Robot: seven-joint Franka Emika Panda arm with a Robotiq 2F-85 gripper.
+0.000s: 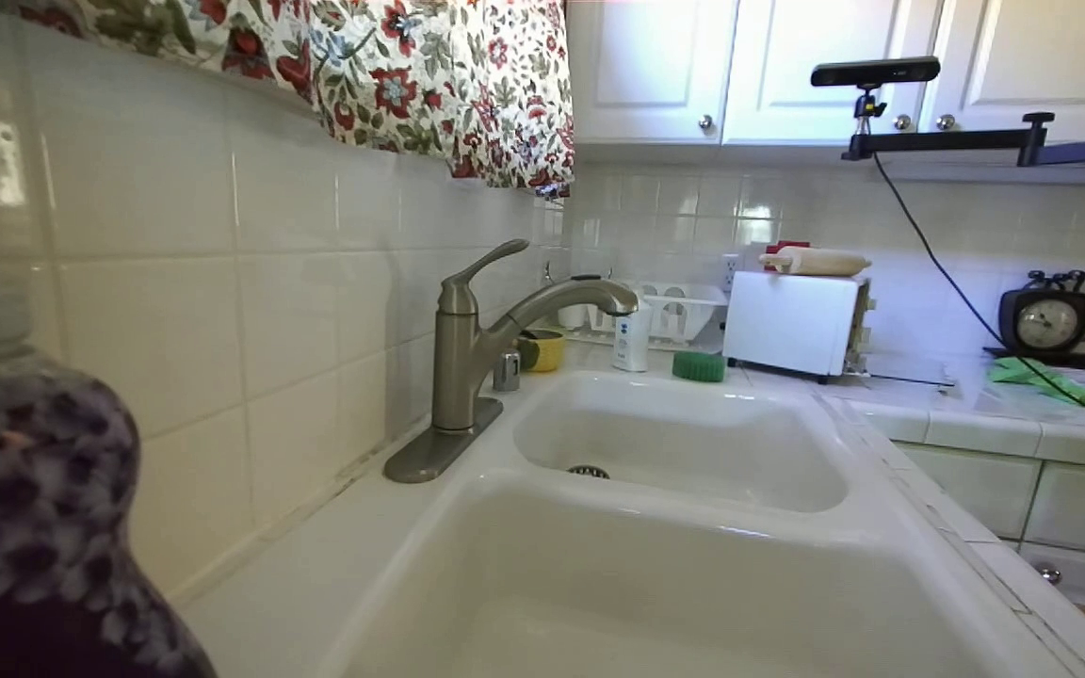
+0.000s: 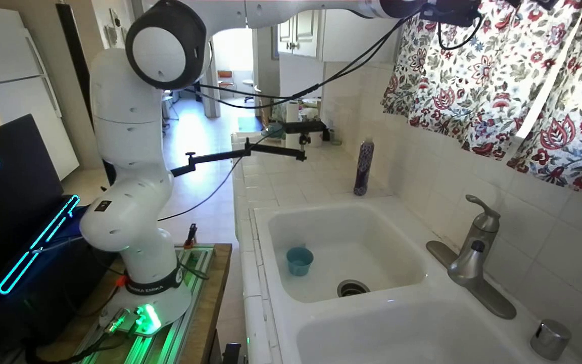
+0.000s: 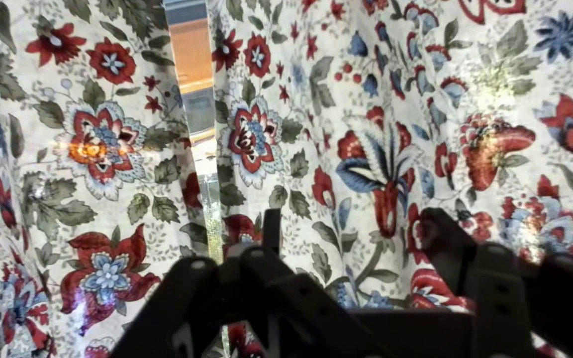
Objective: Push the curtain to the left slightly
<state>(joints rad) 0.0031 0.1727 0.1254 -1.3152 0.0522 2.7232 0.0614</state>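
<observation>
A white curtain with red and blue flowers (image 3: pixel 102 209) hangs over the window and fills the wrist view. It also shows in both exterior views (image 1: pixel 401 85) (image 2: pixel 473 76). A narrow bright gap (image 3: pixel 199 104) runs between its two panels, left of centre in the wrist view. My gripper (image 3: pixel 353 226) is open, its fingers well apart with only curtain behind them. Both fingertips lie to the right of the gap. I cannot tell whether they touch the cloth. In an exterior view the gripper (image 2: pixel 531 4) is in front of the curtain, partly cut off by the top edge.
Below the curtain are a double sink (image 2: pixel 407 290) and a faucet (image 2: pixel 478 247). A teal cup (image 2: pixel 299 262) sits in one basin. A purple patterned bottle (image 2: pixel 364 167) stands on the counter by the wall. A camera on a black arm (image 2: pixel 271 150) reaches over the counter.
</observation>
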